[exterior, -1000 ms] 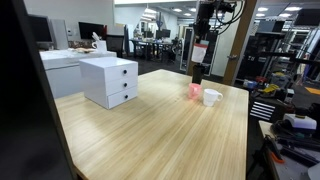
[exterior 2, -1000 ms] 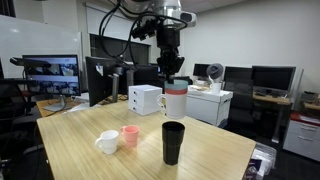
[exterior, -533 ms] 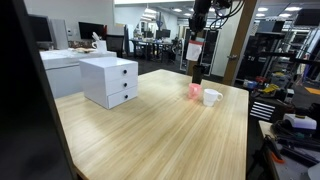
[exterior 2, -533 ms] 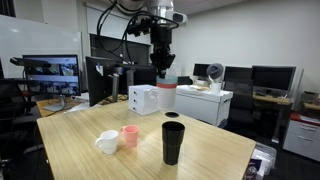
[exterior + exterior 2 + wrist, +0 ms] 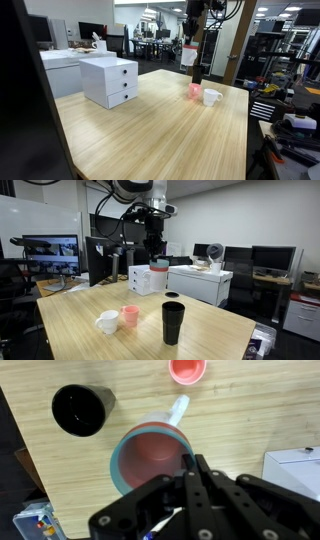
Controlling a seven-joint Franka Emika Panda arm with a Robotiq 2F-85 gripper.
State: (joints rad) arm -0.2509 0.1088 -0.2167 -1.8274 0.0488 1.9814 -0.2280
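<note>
Wrist view shows the hand (image 5: 188,468) gripping a cup (image 5: 148,455) by its rim above the table (image 5: 240,420).

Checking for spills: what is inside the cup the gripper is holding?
Wrist view: the held cup shows a bare reddish inside, nothing visible in it; the gripper covers one stretch near the rim.

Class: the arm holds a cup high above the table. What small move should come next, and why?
Probably shift the cup sideways over bare table before lowering. The tool grips it by the rim, high up, and in the wrist view its white handle sticks out, with the pink cup and black cup near; a straight descent might hit one.
</note>
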